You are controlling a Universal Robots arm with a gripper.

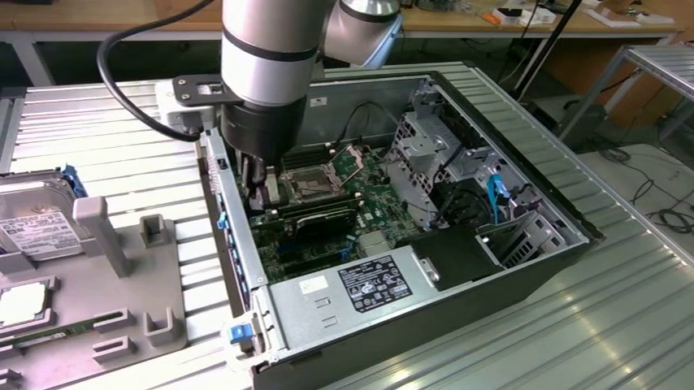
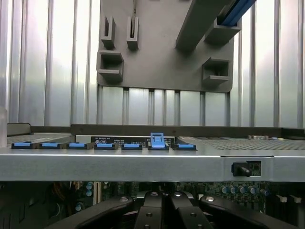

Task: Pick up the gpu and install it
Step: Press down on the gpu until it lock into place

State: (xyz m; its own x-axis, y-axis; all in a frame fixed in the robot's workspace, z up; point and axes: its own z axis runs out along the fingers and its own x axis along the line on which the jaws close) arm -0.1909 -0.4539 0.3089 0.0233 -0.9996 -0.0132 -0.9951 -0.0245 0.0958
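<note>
The gpu (image 1: 318,218) is a dark flat card lying across the motherboard in the open computer case (image 1: 521,268), below the CPU socket. My gripper (image 1: 257,197) reaches down inside the case along its wall on the exterior view's left, right at the card's bracket end. In the wrist view the black fingers (image 2: 147,214) stand close together, so the gripper (image 2: 163,217) is shut. Their tips are cut off, and they do not pinch the card, though I cannot tell whether they touch it.
A grey holder tray (image 1: 130,268) on the exterior view's left carries a hard drive (image 1: 32,219), a processor (image 1: 22,305) and a green memory stick (image 1: 49,333). Inside the case are the power supply (image 1: 369,284), drive cage (image 1: 428,154) and cables. Blue slot latches (image 2: 157,141) line the case rim (image 2: 143,164).
</note>
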